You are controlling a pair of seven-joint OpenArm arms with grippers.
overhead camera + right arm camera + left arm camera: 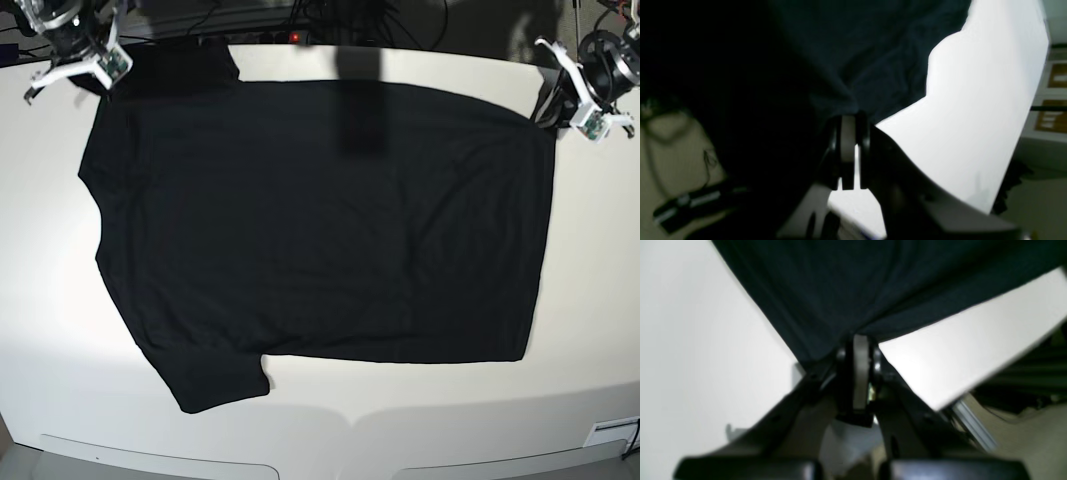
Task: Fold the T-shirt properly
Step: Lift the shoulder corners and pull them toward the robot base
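Note:
The black T-shirt lies spread flat on the white table, plain side up, with one sleeve at the near left. My left gripper is at the shirt's far right corner. In the left wrist view the left gripper is shut on a bunched corner of the T-shirt. My right gripper is at the far left corner by the other sleeve. In the right wrist view the right gripper is pinched on the T-shirt, whose cloth hangs dark over the left half.
Cables and a small red light run behind the table's far edge. The table's rounded front edge is near the bottom. Past the table corner the floor and a metal frame rail show.

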